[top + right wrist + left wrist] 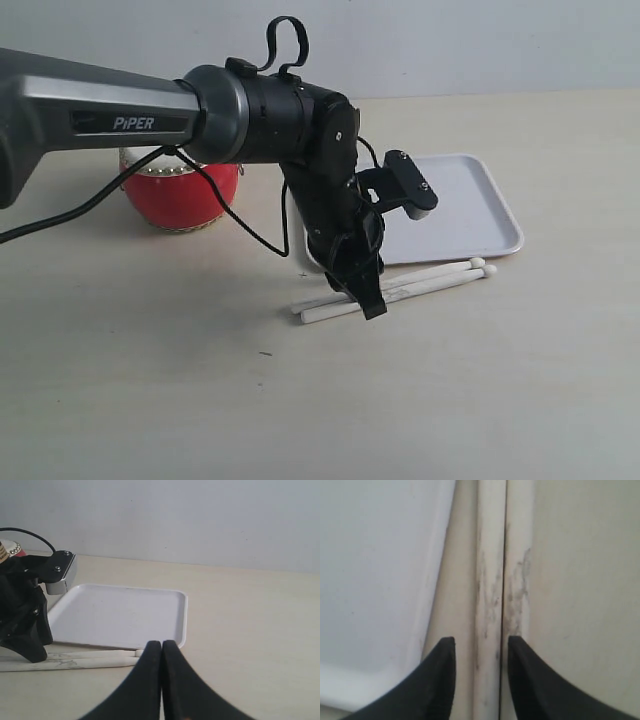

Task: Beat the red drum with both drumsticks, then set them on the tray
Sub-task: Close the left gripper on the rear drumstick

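Two pale drumsticks point(430, 279) lie side by side on the table, just in front of the white tray point(470, 205). My left gripper point(372, 303) points down onto their middle. In the left wrist view it is open point(480, 645): one grey-smudged stick point(487, 595) runs between the fingers, and the other stick point(519, 575) passes under one fingertip. The red drum point(180, 196) stands behind the left arm, partly hidden. My right gripper point(161, 644) is shut and holds nothing; it hovers well above the table, away from the tray and the sticks.
The left arm's thick grey link point(100, 110) crosses the left half of the exterior view, with a black cable point(240, 225) hanging beside the drum. A pale wall point(200, 520) closes off the table's far side. The left gripper body point(22, 615) stands over the sticks.
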You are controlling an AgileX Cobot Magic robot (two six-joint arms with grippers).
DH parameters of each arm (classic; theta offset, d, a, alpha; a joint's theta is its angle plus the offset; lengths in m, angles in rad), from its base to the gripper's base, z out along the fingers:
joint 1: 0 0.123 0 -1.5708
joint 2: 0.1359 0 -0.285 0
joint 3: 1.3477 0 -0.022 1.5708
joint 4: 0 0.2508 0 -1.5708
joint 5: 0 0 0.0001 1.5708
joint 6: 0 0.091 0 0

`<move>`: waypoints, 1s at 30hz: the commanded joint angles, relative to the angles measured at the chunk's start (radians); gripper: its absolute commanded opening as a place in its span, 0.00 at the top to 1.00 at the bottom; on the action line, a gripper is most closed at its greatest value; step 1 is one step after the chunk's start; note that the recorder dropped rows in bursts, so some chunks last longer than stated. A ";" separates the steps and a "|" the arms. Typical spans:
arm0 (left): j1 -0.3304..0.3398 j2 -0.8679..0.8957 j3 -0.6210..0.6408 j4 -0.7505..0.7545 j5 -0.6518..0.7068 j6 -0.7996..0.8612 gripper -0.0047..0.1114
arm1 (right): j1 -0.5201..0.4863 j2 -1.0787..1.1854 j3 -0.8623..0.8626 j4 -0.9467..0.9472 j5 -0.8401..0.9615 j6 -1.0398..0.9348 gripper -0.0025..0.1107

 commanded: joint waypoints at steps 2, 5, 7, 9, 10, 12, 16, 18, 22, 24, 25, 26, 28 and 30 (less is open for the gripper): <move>0.002 0.036 0.002 -0.017 0.009 0.005 0.65 | -0.004 -0.006 0.005 0.000 -0.007 -0.005 0.98; 0.002 0.038 0.002 -0.019 -0.012 0.005 0.65 | -0.004 -0.006 0.005 0.000 -0.007 -0.005 0.98; 0.002 0.038 0.002 -0.019 -0.028 0.005 0.65 | -0.004 -0.006 0.005 0.000 -0.007 -0.005 0.98; 0.002 0.040 0.002 -0.019 -0.043 0.005 0.65 | -0.004 -0.006 0.005 0.000 -0.007 -0.005 0.98; 0.002 0.040 0.002 -0.019 -0.051 0.005 0.65 | -0.004 -0.006 0.005 0.000 -0.007 -0.005 0.98; 0.002 0.042 0.002 -0.019 -0.055 0.005 0.65 | -0.004 -0.006 0.005 0.000 -0.007 -0.005 0.98; 0.002 0.042 0.002 -0.019 -0.059 0.010 0.65 | -0.004 -0.006 0.005 0.000 -0.007 -0.005 0.98; 0.002 0.042 0.002 -0.019 -0.067 0.010 0.65 | -0.004 -0.006 0.005 0.000 -0.007 -0.005 0.98; 0.002 0.042 0.002 -0.019 -0.072 0.010 0.65 | -0.004 -0.006 0.005 0.000 -0.007 -0.005 0.98; 0.002 0.042 0.002 -0.019 -0.071 0.012 0.65 | -0.004 -0.006 0.005 0.000 -0.007 -0.005 0.98; 0.002 0.042 0.002 -0.019 -0.069 0.012 0.65 | -0.004 -0.006 0.005 0.000 -0.007 -0.005 0.98; 0.002 0.042 0.002 -0.024 -0.067 0.012 0.65 | -0.004 -0.006 0.005 0.000 -0.007 -0.005 0.98; 0.002 0.042 0.002 -0.038 -0.058 0.017 0.66 | -0.004 -0.006 0.005 0.000 -0.007 -0.005 0.98; 0.002 0.042 0.002 -0.053 -0.046 0.031 0.72 | -0.004 -0.006 0.005 0.000 -0.007 -0.005 0.98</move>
